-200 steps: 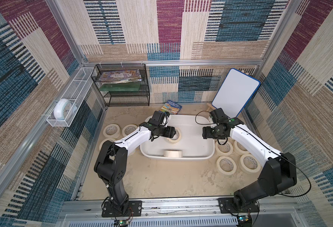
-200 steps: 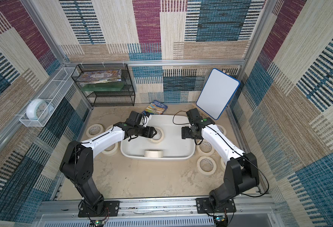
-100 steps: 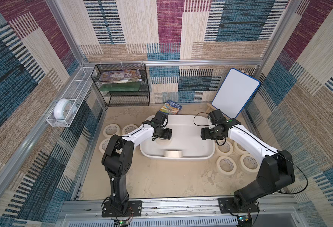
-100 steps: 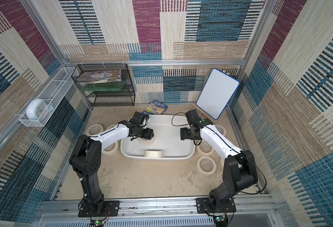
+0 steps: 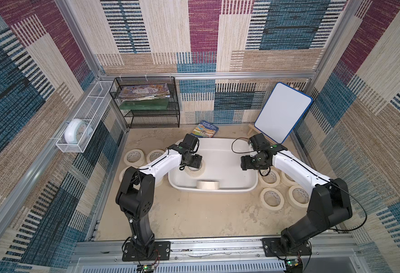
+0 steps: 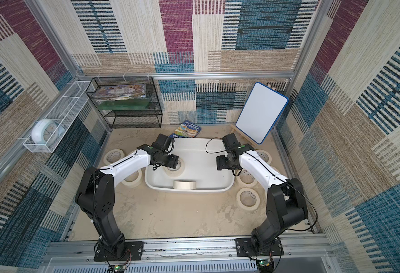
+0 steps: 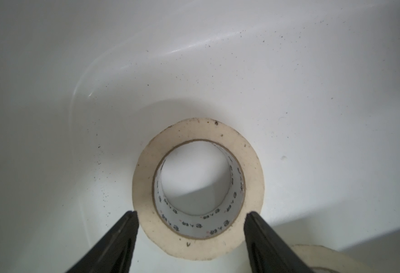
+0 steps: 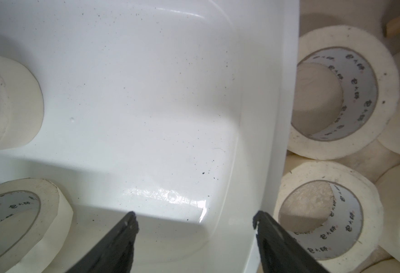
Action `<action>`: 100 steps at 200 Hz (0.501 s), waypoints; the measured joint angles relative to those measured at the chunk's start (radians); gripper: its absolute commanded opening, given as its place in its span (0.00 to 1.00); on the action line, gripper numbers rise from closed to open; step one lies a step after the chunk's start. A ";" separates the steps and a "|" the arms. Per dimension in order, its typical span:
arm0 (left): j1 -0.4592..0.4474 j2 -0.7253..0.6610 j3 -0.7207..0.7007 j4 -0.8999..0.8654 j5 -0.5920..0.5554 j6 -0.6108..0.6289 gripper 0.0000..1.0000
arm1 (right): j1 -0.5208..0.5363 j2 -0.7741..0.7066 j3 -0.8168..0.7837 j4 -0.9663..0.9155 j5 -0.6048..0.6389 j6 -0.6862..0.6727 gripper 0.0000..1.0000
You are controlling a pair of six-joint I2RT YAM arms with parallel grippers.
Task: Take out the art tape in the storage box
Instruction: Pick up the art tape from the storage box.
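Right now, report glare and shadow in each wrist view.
Left wrist view: glare streak on the storage box wall, soft shadow around the sharp tape roll. Right wrist view: bright reflection on the box floor, near a hard shadow edge.

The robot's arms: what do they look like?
The left arm and right arm have white shells between chunky black joints, a small green dot near each wrist, and thin black cables looping alongside. The left tool and right tool each have two tapering black fingers.
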 measured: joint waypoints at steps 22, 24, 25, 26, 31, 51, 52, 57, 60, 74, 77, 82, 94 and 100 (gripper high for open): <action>-0.010 -0.014 -0.026 -0.020 -0.013 0.006 0.76 | 0.000 0.000 -0.009 0.005 0.000 -0.004 0.82; -0.009 -0.016 -0.029 -0.021 -0.018 0.006 0.76 | 0.000 0.000 -0.010 0.005 0.001 -0.005 0.82; -0.008 -0.016 -0.031 -0.023 -0.021 0.006 0.76 | 0.000 0.000 -0.010 0.005 0.001 -0.005 0.82; -0.007 -0.018 -0.033 -0.024 -0.023 0.005 0.76 | 0.000 0.000 -0.010 0.004 0.001 -0.005 0.82; 0.002 -0.025 -0.042 -0.031 -0.037 0.004 0.76 | 0.000 0.000 -0.012 0.005 0.001 -0.006 0.82; 0.044 -0.050 -0.060 -0.046 -0.077 -0.013 0.76 | -0.001 0.000 -0.017 0.005 0.000 -0.010 0.82; 0.046 -0.051 -0.061 -0.046 -0.079 -0.014 0.76 | -0.001 0.000 -0.017 0.005 0.000 -0.010 0.82; 0.054 -0.053 -0.061 -0.046 -0.091 -0.021 0.76 | -0.001 0.000 -0.018 0.005 0.000 -0.010 0.82; 0.059 -0.054 -0.062 -0.045 -0.100 -0.025 0.76 | -0.001 0.000 -0.018 0.005 0.000 -0.011 0.82; 0.075 -0.045 -0.061 -0.037 -0.102 -0.025 0.75 | -0.001 0.000 -0.020 0.007 0.000 -0.014 0.82; 0.077 -0.041 -0.060 -0.034 -0.099 -0.025 0.75 | -0.001 0.000 -0.021 0.009 0.000 -0.014 0.82; 0.083 -0.030 -0.058 -0.028 -0.093 -0.027 0.75 | -0.001 0.000 -0.022 0.009 0.001 -0.014 0.82; 0.094 0.005 -0.048 -0.019 -0.084 -0.029 0.74 | -0.001 0.000 -0.023 0.012 0.000 -0.014 0.82; 0.098 0.024 -0.043 -0.012 -0.079 -0.032 0.73 | -0.001 0.000 -0.024 0.013 0.000 -0.014 0.82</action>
